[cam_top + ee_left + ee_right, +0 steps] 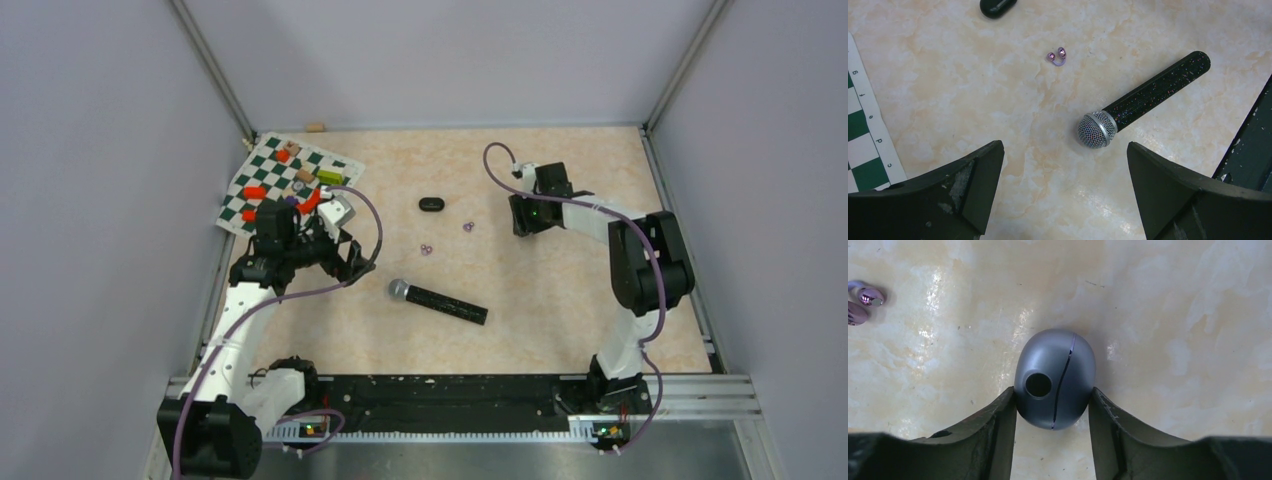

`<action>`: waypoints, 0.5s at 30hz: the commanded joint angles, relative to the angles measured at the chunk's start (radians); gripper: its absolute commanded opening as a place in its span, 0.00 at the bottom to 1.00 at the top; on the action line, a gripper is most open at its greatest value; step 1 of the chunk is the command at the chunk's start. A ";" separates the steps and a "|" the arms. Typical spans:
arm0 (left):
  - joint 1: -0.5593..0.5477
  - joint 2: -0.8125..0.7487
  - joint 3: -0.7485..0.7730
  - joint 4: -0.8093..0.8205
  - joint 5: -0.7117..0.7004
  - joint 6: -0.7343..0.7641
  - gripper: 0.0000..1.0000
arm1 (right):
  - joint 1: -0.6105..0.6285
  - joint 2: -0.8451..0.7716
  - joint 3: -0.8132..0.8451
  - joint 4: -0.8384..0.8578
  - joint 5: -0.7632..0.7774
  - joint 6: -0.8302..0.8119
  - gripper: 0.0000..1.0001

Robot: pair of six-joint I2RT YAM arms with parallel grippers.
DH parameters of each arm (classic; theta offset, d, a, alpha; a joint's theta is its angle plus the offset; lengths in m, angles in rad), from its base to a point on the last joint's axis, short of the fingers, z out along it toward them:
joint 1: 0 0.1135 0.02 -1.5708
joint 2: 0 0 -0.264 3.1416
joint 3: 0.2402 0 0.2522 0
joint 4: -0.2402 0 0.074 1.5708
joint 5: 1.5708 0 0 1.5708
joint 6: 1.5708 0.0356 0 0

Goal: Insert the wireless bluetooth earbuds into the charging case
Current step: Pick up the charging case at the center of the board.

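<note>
1. One purple earbud (468, 227) lies loose on the counter (560, 290), just left of the right end effector (526, 214) in the overhead view. A second purple earbud (427, 249) lies lower left of it, near the middle of the frame. No black earbuds can be made out.
2. A grey case (1055, 377), egg-shaped with a seam and a round hole, fills the centre of the right wrist view. The right end effector is closed on it, with one finger pressed against each flank. The case appears to be resting on the counter.
3. The grey case is shut along its seam, so its contents cannot be seen. A black case (431, 204), at the upper middle of the overhead view, also looks shut, and nothing is seen in it.
4. Nothing can be inserted while a lid is down. The fingers seem to press from either side of the seam, which may hold the case closed. The smooth, rounded shell is gripped near its lower end, so it could squirt out under more squeeze.
5. The left end effector (1064, 146) is spread wide and holds nothing. A microphone (1148, 95) lies just ahead of it, and a careless sweep could knock the nearby earbud away.
6. A chess mat (262, 185) with small pieces lies at the upper left.
</note>
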 commanded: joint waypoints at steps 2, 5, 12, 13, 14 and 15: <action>0.009 -0.003 0.012 0.008 0.032 -0.002 0.99 | -0.006 0.015 0.045 0.007 0.008 0.000 0.39; 0.009 -0.001 0.013 0.008 0.038 -0.003 0.99 | -0.006 -0.012 0.051 -0.002 0.000 -0.027 0.30; 0.004 0.030 0.074 0.041 0.041 -0.064 0.99 | 0.001 -0.170 0.009 0.029 -0.154 -0.139 0.24; 0.000 0.047 0.097 0.041 0.045 -0.061 0.99 | 0.007 -0.204 -0.003 0.038 -0.176 -0.165 0.24; -0.006 0.067 0.119 0.038 0.058 -0.049 0.99 | 0.016 -0.241 -0.023 0.051 -0.191 -0.191 0.24; -0.014 0.094 0.148 0.025 0.070 -0.021 0.99 | 0.030 -0.277 -0.039 0.063 -0.203 -0.217 0.24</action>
